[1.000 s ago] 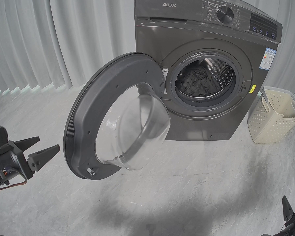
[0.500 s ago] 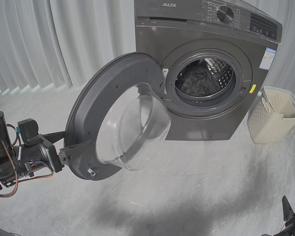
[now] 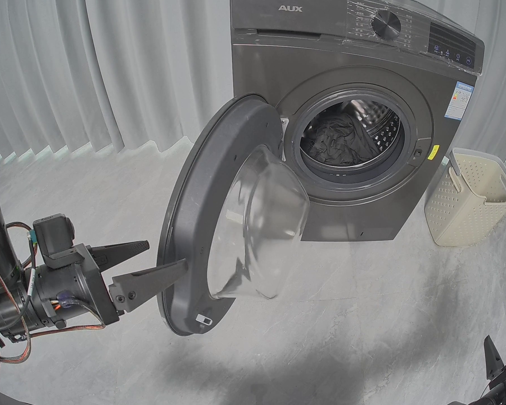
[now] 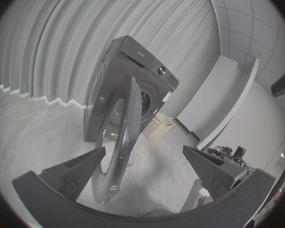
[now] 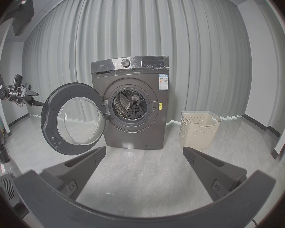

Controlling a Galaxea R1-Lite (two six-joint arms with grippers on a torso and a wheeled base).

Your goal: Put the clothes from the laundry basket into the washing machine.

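Left end effector (image 3: pixel 166 256) is released, fingers spread at the open door's (image 3: pixel 208 187) rim; right end effector (image 5: pixel 144 151) released too. Dark clothes (image 3: pixel 337 142) lie inside the washing machine (image 3: pixel 264 68), laundry basket (image 3: pixel 461 209) just beside it.

washing machine (image 3: pixel 331 57): satin grey metal-look casing | door (image 3: pixel 208 187), just beside left gripper (image 3: pixel 167 254): matt grey plastic ring, clear glossy bowl | drum (image 3: pixel 385 122): shiny perforated metal | clothes (image 3: pixel 337 142): dark crumpled cloth | laundry basket (image 3: pixel 466 198), well beyond: matt cream perforated plastic | floor (image 3: pixel 348 322): polished stone-look
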